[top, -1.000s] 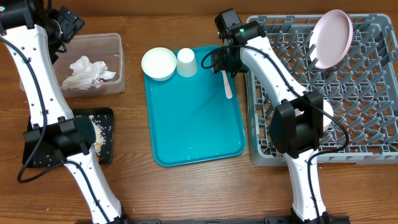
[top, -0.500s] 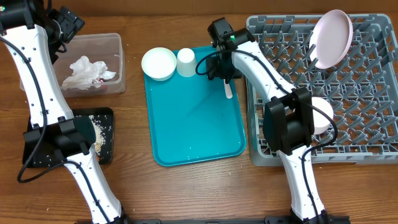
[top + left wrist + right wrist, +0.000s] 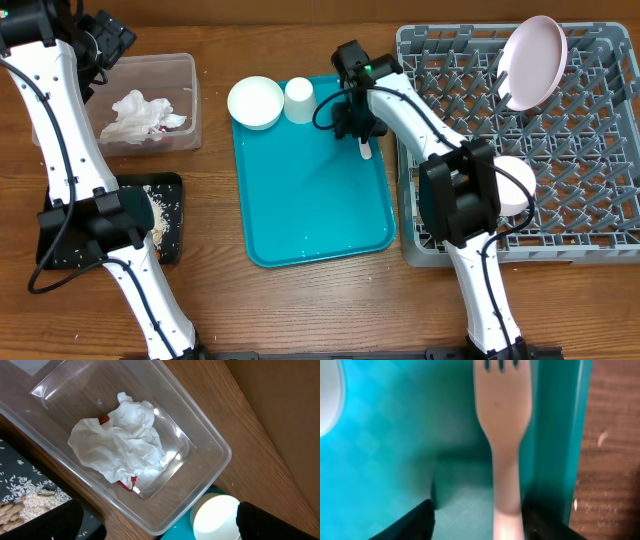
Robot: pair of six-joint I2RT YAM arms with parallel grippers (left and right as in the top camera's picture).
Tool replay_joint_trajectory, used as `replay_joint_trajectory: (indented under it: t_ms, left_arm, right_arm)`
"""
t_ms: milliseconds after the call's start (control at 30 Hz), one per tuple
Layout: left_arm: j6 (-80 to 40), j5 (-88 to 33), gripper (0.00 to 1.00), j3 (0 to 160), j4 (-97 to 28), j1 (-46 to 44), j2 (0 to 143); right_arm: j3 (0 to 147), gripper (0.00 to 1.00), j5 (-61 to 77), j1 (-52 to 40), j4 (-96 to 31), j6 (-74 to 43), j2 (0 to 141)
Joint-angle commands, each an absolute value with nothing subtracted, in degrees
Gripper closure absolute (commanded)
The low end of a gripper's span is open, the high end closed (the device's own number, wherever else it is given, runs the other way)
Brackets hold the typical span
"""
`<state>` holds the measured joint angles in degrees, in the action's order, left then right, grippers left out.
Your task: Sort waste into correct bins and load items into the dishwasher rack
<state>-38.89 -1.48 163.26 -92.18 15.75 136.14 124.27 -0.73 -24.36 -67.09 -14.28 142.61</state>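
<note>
A white plastic fork [image 3: 502, 420] lies along the right edge of the teal serving tray [image 3: 310, 200]. My right gripper [image 3: 358, 128] is down over it, open, the handle between the jaws and close against the right finger [image 3: 542, 520]. My left gripper [image 3: 100, 40] hangs wide open above the clear tub [image 3: 190, 100], which holds crumpled napkins [image 3: 120, 442] and a red wrapper [image 3: 127, 484]. The pink plate [image 3: 533, 58] and one bowl [image 3: 515, 185] stand in the grey rack [image 3: 580, 240]. Another bowl [image 3: 255, 102] and the cup [image 3: 300, 100] sit at the teal tray's top left.
The black tray [image 3: 60, 250] at the front left holds rice and food scraps [image 3: 160, 212]. The rack's left wall rises just right of the fork. Bare wood shows between the tub and the teal tray.
My right gripper has moved left and down onto the fork, now covering most of it, and its jaws have narrowed. The left arm has not moved.
</note>
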Motion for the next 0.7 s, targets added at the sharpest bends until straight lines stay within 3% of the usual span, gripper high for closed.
replay_joint_trajectory:
  t_ms: [0,167,300,367,500,667]
  left_arm:
    - [-39.2,-1.1,0.00,163.2,-92.3,15.4,136.0]
    - [-39.2,-1.1,0.00,163.2,-92.3,15.4,136.0]
    - [-39.2,-1.1,0.00,163.2,-92.3,15.4,136.0]
    - [-39.2,-1.1,0.00,163.2,-92.3,15.4,136.0]
    - [-39.2,-1.1,0.00,163.2,-92.3,15.4,136.0]
    - [-39.2,-1.1,0.00,163.2,-92.3,15.4,136.0]
  right_arm:
    - [124.0,0.45,-1.5,-25.4,-68.6,-14.1,145.0]
    - [124.0,0.54,-3.3,-26.8,-70.5,-14.1,145.0]
    - [124.0,0.67,-4.1,-27.8,-71.2,-14.8,145.0]
    - [124.0,0.77,-4.0,-27.9,-71.5,-16.9,145.0]
    - [124.0,0.82,-4.0,-27.9,-72.3,-20.3,145.0]
    - [124.2,0.96,-3.5,-27.9,-73.8,-21.3,145.0]
